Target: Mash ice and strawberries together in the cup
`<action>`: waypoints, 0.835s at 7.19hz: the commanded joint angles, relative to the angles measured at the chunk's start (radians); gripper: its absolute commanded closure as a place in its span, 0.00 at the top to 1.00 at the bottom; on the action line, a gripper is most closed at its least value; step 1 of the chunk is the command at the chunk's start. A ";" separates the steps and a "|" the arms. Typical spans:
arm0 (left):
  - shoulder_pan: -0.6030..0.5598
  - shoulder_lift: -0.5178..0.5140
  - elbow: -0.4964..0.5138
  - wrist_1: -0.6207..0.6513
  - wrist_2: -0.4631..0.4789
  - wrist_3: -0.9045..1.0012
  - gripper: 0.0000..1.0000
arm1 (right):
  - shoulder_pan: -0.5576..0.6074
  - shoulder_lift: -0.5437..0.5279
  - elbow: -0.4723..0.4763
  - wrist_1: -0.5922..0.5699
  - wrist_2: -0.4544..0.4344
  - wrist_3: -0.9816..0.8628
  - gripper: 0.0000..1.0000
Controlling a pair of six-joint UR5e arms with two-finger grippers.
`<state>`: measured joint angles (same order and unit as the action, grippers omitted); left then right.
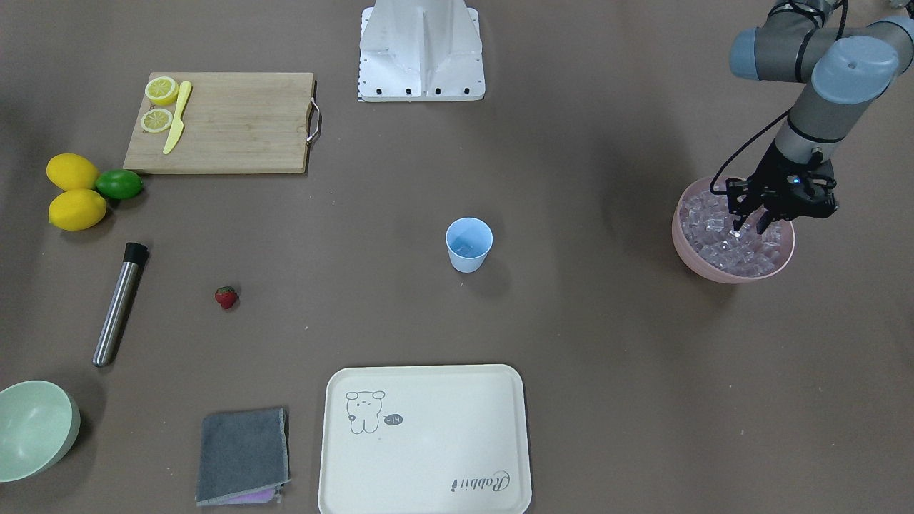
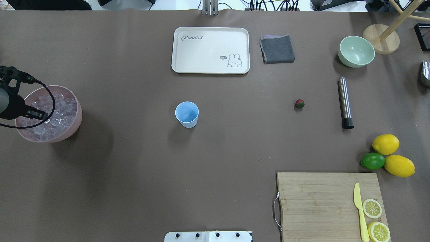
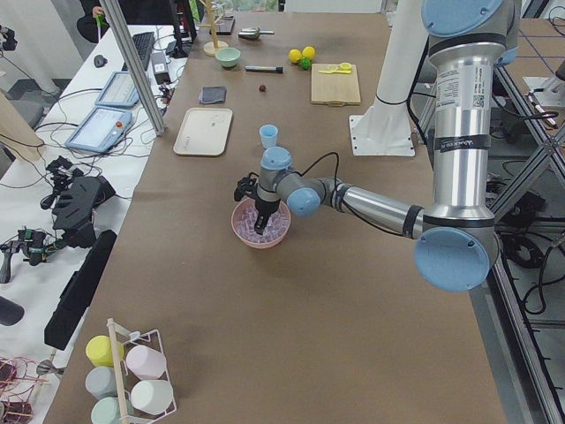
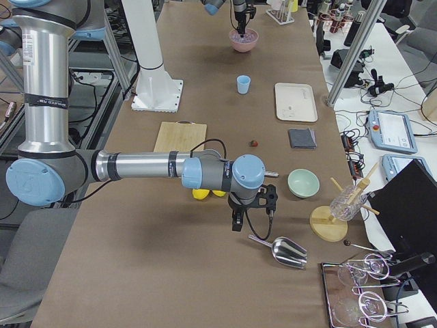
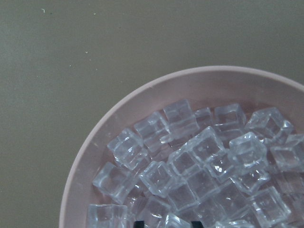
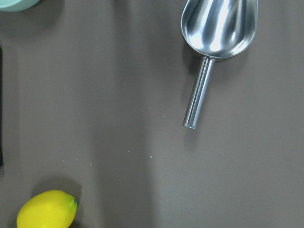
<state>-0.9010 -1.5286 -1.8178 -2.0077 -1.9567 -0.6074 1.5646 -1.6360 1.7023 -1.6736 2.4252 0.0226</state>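
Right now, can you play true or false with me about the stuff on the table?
1. The strawberry is inside the light blue cup. False: it lies on the table, apart from the cup.
2. The ice cubes are in the pink bowl. True.
3. The left end effector is over the pink bowl. True.
4. The yellow knife lies straight on the table. False: it lies on the wooden cutting board.
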 commanded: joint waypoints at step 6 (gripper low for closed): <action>0.010 -0.001 0.008 -0.002 0.005 -0.003 0.44 | 0.000 -0.001 0.000 0.000 0.000 0.000 1.00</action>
<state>-0.8929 -1.5293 -1.8091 -2.0089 -1.9525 -0.6099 1.5646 -1.6368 1.7025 -1.6736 2.4252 0.0230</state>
